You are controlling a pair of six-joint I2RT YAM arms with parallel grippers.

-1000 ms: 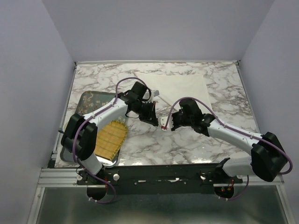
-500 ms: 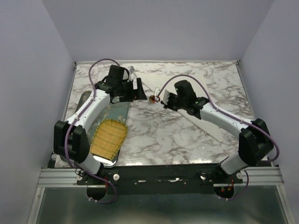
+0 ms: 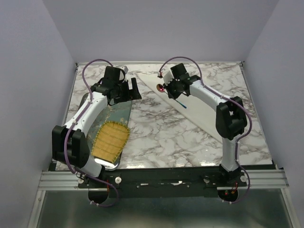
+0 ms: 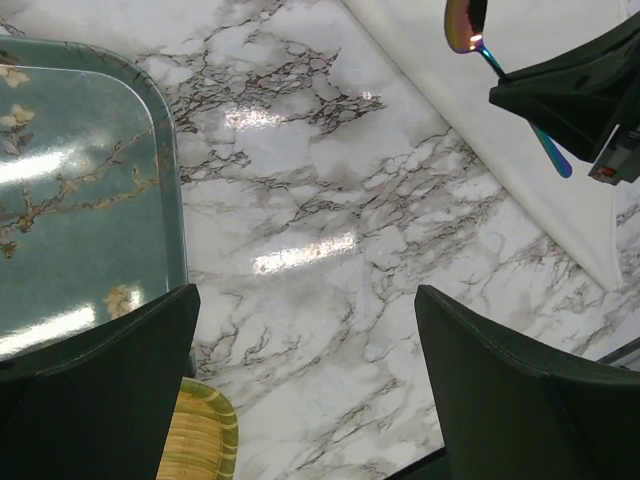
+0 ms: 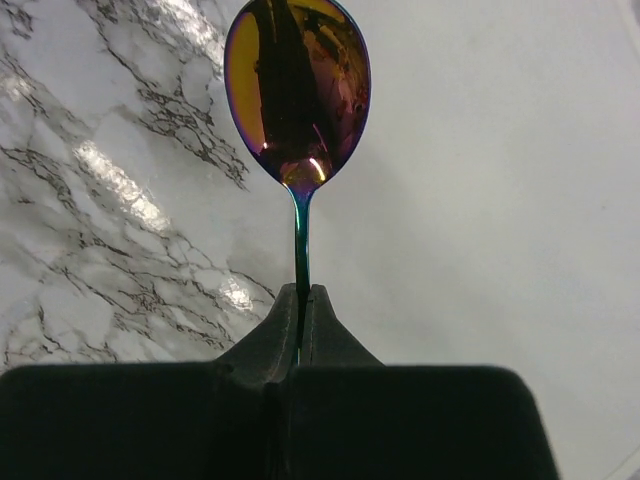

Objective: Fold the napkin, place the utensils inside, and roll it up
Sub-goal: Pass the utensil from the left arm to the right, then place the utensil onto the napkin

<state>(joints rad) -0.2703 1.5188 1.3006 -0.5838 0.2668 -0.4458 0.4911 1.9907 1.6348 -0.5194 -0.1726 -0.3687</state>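
Top external view: both arms reach to the far side of the marble table (image 3: 161,142), with the left gripper (image 3: 131,90) and right gripper (image 3: 170,87) near each other but apart.
Right gripper: clamped tight on the spoon (image 5: 297,85). The fingers (image 5: 318,318) pinch the thin teal handle just below the bowl, which sticks out past the tips.
Spoon: the shiny pinkish-gold bowl hangs right over the napkin (image 5: 500,200) edge, with marble to the fingers' left and cloth to their right. Can't tell if it touches the cloth.
Handle tail: in the left wrist view the blue end pokes out behind the right gripper (image 4: 575,85), over the napkin (image 4: 520,190).
Napkin: cream cloth folded into a long triangle (image 3: 202,114), lying flat under and beyond the right fingers.
Left gripper: spread wide with nothing in it; there's only bare marble between the fingers (image 4: 100,390).
Tray: teal floral tray (image 4: 80,200) sits right by the left-hand finger, its corner tucked beside it.
Mat: yellow woven mat (image 4: 195,440) peeks out under that same finger, resting on the near end of the tray (image 3: 121,109).
In the way: nothing between the spoon (image 4: 462,22) and the cloth; the left fingers are off to the side of it.
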